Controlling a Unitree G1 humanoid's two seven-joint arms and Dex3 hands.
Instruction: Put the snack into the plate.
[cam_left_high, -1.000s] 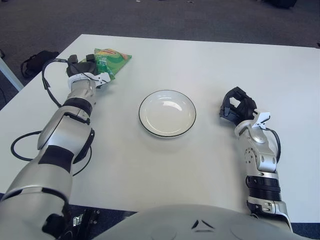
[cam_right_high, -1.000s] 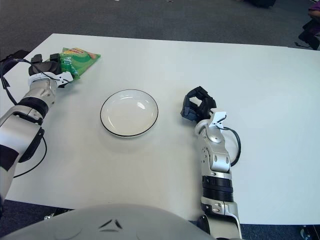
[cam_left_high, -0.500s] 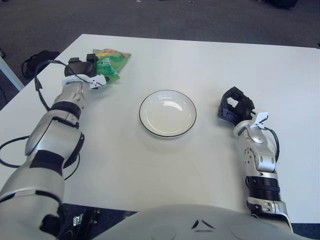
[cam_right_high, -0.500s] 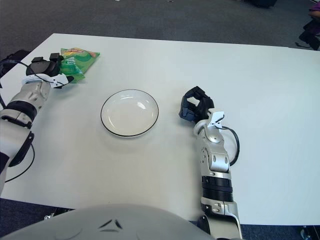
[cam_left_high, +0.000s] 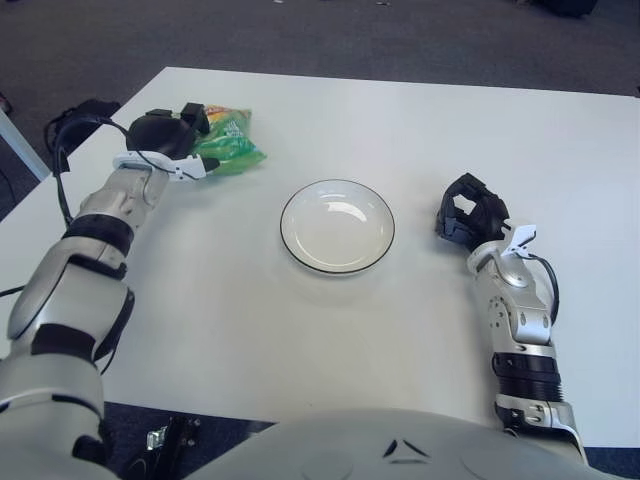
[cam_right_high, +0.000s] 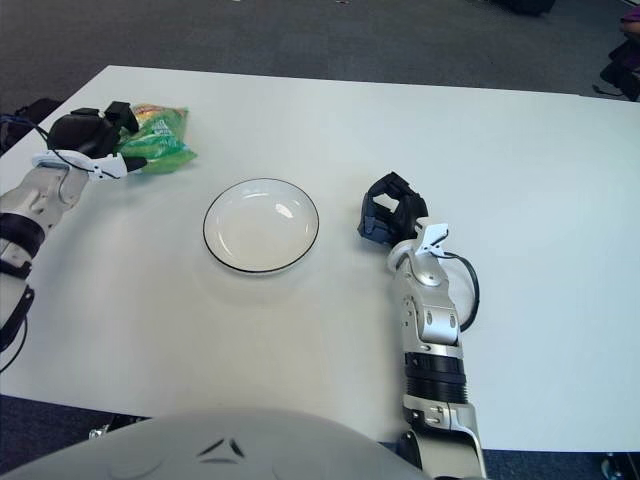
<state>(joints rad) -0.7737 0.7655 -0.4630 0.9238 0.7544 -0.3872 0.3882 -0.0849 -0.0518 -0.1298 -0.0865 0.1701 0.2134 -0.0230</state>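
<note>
So, your left hand (cam_left_high: 168, 135) has turned over the last second: the forearm has swung outward, away from the plate (cam_left_high: 337, 227), and the hand now points across toward it instead of straight up the table. Its black fingers are still closing at the near end of the green snack bag (cam_left_high: 229, 145), which has come round with it. A second ago the bag lay flat and square to the far left of the plate; now it looks bunched and angled, with its free end nearer the plate than before. I cannot tell whether it is fully clear of the table or still resting on it.

That reads to me as the grasp still being made, though whether the carry has begun I cannot say. The snack is not in the plate yet; it sits well to the plate's left and a little beyond it, and the plate holds nothing. You will likely need to bring the hand rightward and slightly toward you before letting go.

Your right hand (cam_left_high: 471, 214) shows just to the right of the plate, fingers curled with nothing in them, and has barely shifted.

The white table (cam_left_high: 420, 130) under the plate is plain and smooth. Beyond it lies dark grey carpet (cam_left_high: 330, 35), and black cables (cam_left_high: 75, 118) trail off the table's left edge.
</note>
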